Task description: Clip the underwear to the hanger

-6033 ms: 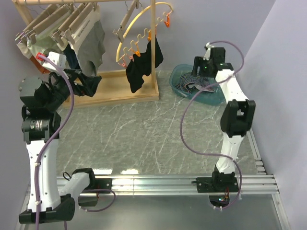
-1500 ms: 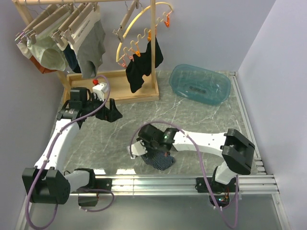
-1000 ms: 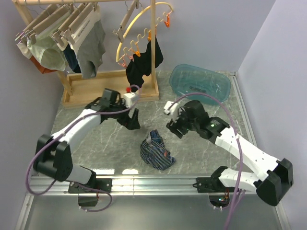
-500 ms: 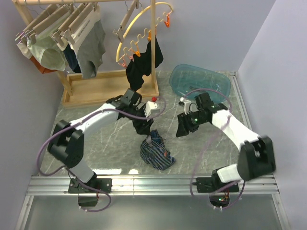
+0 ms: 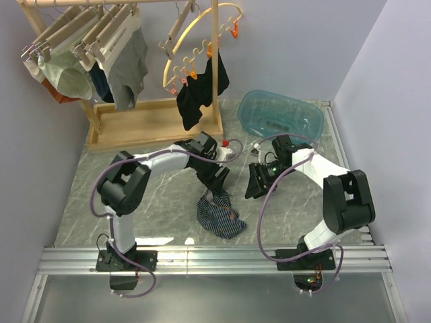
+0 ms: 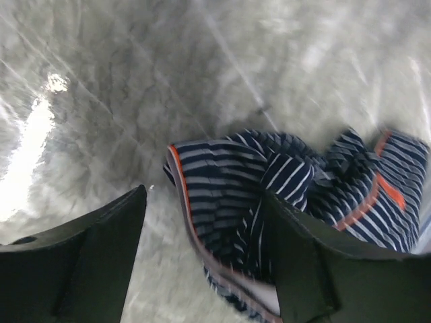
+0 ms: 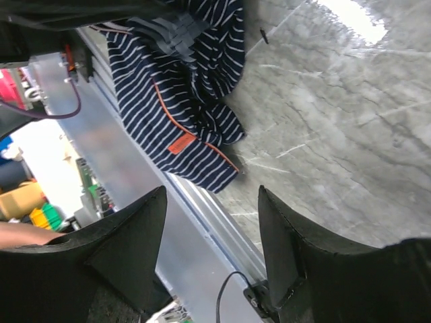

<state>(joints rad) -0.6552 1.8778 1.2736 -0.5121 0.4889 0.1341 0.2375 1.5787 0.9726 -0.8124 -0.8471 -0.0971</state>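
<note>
The underwear (image 5: pixel 221 219), navy with pale stripes and an orange label, lies crumpled on the marble table near the front. My left gripper (image 5: pixel 217 188) is at its far edge. In the left wrist view that gripper (image 6: pixel 205 198) is open, and the underwear (image 6: pixel 269 175) has its waistband edge between the jaws. My right gripper (image 5: pixel 254 185) hovers open just right of the garment. In the right wrist view the gripper (image 7: pixel 212 195) is empty, with the underwear (image 7: pixel 182 87) ahead of it. A bare wooden hanger (image 5: pixel 176 28) hangs tilted on the rack.
A teal basin (image 5: pixel 279 118) sits at the back right. The wooden rack (image 5: pixel 155 122) at the back left carries several hangers with garments, among them grey briefs (image 5: pixel 128 67). A yellow arc (image 5: pixel 202 30) holds a black garment (image 5: pixel 199 97). Metal rails (image 5: pixel 215 256) run along the near edge.
My right gripper brought the underwear from the basin to the table front, let go and drew back to the right. My left gripper swung from the rack down onto the garment's far edge.
</note>
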